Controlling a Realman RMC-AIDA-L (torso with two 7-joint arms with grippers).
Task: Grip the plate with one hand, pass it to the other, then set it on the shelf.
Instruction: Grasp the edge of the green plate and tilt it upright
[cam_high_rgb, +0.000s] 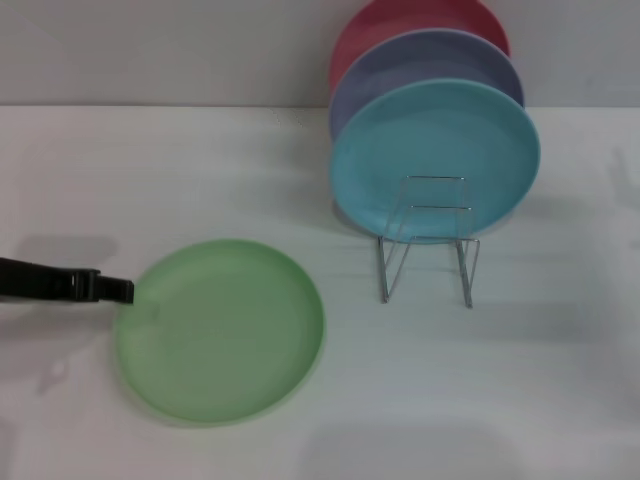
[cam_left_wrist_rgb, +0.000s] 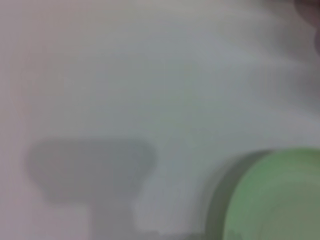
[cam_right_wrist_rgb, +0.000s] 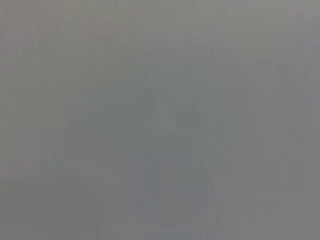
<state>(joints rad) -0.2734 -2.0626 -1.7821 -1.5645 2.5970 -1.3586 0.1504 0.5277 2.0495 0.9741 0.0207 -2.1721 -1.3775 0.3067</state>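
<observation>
Head view shows the light green plate (cam_high_rgb: 220, 330) lying flat on the white table (cam_high_rgb: 520, 390), a round, shallow disc with a matte, plastic-looking surface and a low raised rim; no brand, label or writing can be read on it or on anything else. Taking this plate as the landmark, the left gripper (cam_high_rgb: 118, 291) reaches in from its left side as a slim black bar whose tip sits right at the plate's left rim; whether it touches or grips the rim cannot be told, and the spread of its fingers is not visible. Beyond the plate and to its right stands the shelf (cam_high_rgb: 428, 240), a thin chrome wire rack with upright rectangular loops, well apart from the plate. Leaning on edge in the rack are a turquoise plate (cam_high_rgb: 435, 160) in front, a lavender plate (cam_high_rgb: 440, 55) behind it and a red plate (cam_high_rgb: 400, 22) at the back, all smooth and round. The left wrist view shows part of the green plate's rim over the pale tabletop with a soft shadow beside it. The right gripper is not in view, and the right wrist view shows only a featureless grey.
</observation>
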